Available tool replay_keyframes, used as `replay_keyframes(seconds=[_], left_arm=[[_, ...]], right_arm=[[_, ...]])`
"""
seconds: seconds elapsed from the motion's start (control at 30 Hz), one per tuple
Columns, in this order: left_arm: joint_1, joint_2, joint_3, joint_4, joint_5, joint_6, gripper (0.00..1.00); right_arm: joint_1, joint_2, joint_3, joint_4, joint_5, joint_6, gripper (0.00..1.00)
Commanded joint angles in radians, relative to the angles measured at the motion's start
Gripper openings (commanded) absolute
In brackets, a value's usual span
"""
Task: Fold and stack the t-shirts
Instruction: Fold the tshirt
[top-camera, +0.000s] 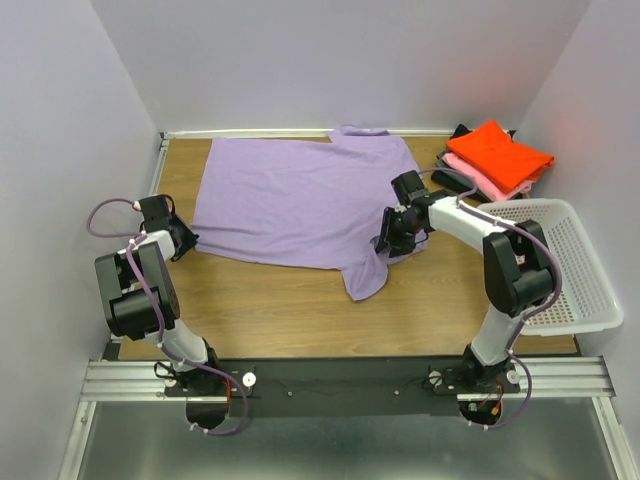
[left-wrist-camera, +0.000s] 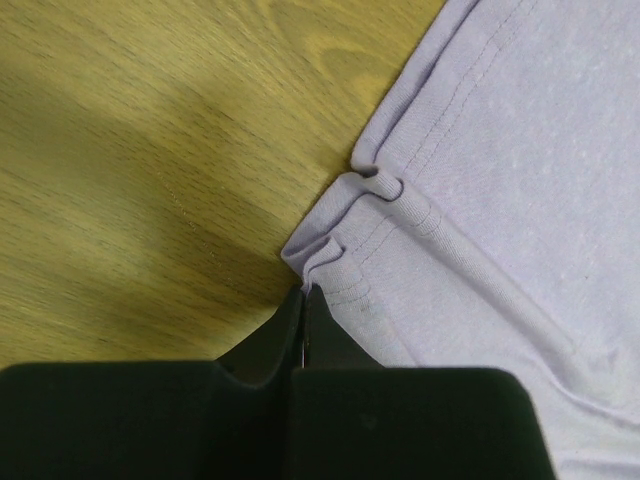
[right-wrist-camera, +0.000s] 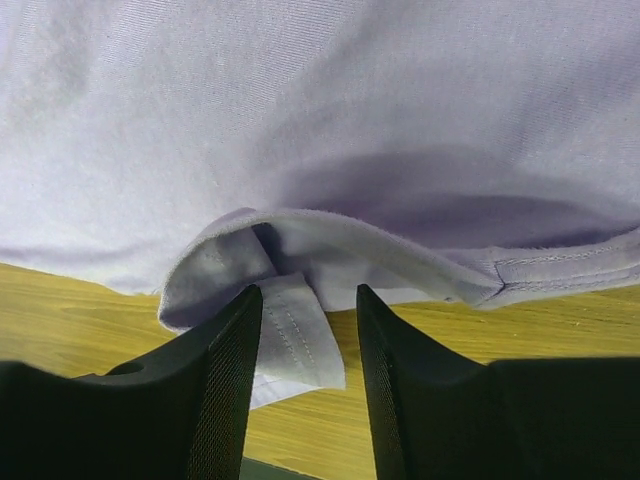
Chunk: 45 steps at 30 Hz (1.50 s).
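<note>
A large lavender t-shirt (top-camera: 300, 200) lies spread flat across the wooden table (top-camera: 300, 310), one sleeve pointing toward the near edge. My left gripper (top-camera: 190, 243) is at the shirt's near-left corner. In the left wrist view it (left-wrist-camera: 303, 292) is shut on the bunched hem (left-wrist-camera: 330, 250). My right gripper (top-camera: 385, 245) is at the shirt's right side, by the sleeve. In the right wrist view it (right-wrist-camera: 308, 292) stands open, a folded hem flap (right-wrist-camera: 300, 335) hanging loose between the fingers. Folded orange-red (top-camera: 510, 152), pink (top-camera: 485, 178) and dark grey (top-camera: 450, 180) t-shirts are stacked at the back right.
A white mesh basket (top-camera: 590, 290) sits at the table's right edge, next to the right arm. White walls close in the table at the left, back and right. Bare wood shows in front of the shirt.
</note>
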Motion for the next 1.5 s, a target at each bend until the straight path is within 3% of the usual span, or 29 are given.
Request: replay_keyframes(seconds=[0.0, 0.4, 0.9, 1.47], left_arm=[[0.012, 0.027, -0.002, -0.053, -0.005, 0.026, 0.00], [0.013, 0.024, -0.003, -0.057, 0.000, 0.026, 0.00], [0.015, 0.021, 0.000, -0.061, 0.001, 0.026, 0.00], [0.016, 0.021, -0.005, -0.061, 0.006, 0.026, 0.00]], right_arm=[[0.000, 0.034, 0.013, 0.009, 0.036, -0.009, 0.50], [0.008, 0.085, 0.047, 0.061, -0.021, -0.045, 0.39], [0.015, 0.019, 0.050, 0.055, -0.009, -0.027, 0.37], [0.028, 0.062, 0.030, 0.028, 0.002, -0.039, 0.33]])
